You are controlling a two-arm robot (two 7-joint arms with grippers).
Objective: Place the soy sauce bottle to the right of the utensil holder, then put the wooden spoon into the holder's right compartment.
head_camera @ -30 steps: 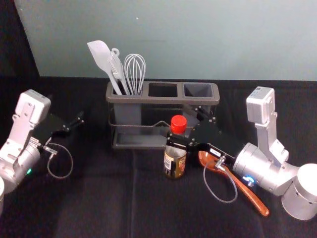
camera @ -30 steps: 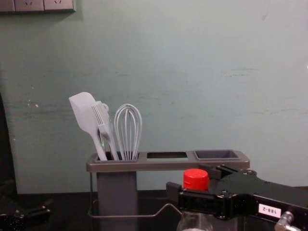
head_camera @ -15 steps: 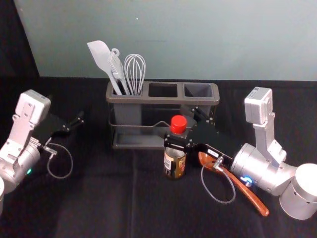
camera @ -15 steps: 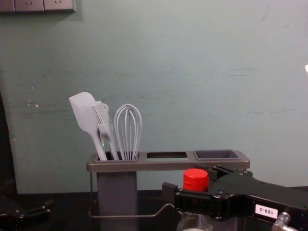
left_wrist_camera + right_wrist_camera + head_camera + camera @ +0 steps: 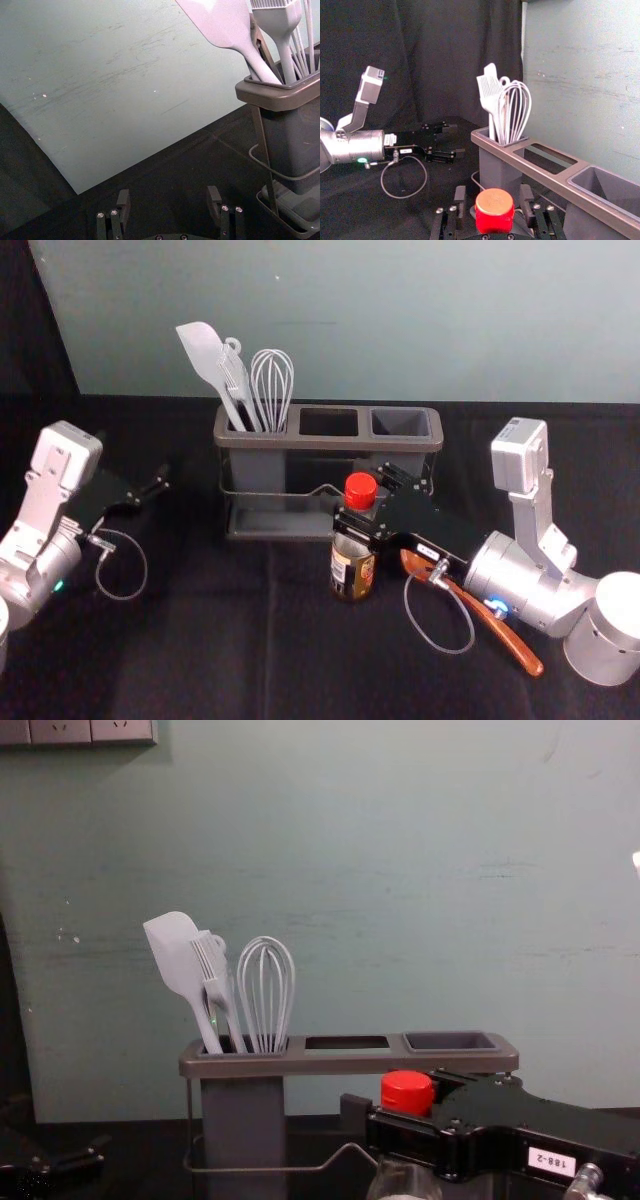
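My right gripper (image 5: 366,508) reaches in from the right, closing on the soy sauce bottle (image 5: 352,568) below its red cap. The bottle stands upright in front of the utensil holder (image 5: 330,442). In the right wrist view, the red cap (image 5: 494,210) rises between the fingertips of the right gripper (image 5: 493,192). The wooden spoon (image 5: 510,640) lies on the table under the right arm, its bowl partly hidden. Nothing stands in the holder's right compartment (image 5: 400,423). Parked at the left, my left gripper (image 5: 150,492) is open; the left wrist view shows bare space between the left gripper's (image 5: 168,195) fingertips.
A white spatula (image 5: 205,355), a brush and a whisk (image 5: 272,385) stand in the holder's left compartment. The pale wall (image 5: 480,330) rises behind the black-covered table (image 5: 220,640). A cable loops from the right arm across the spoon.
The right gripper's fingers have drawn closer together around the bottle, and its arm has shifted slightly left. The bottle, spoon, holder and left arm have stayed in place.
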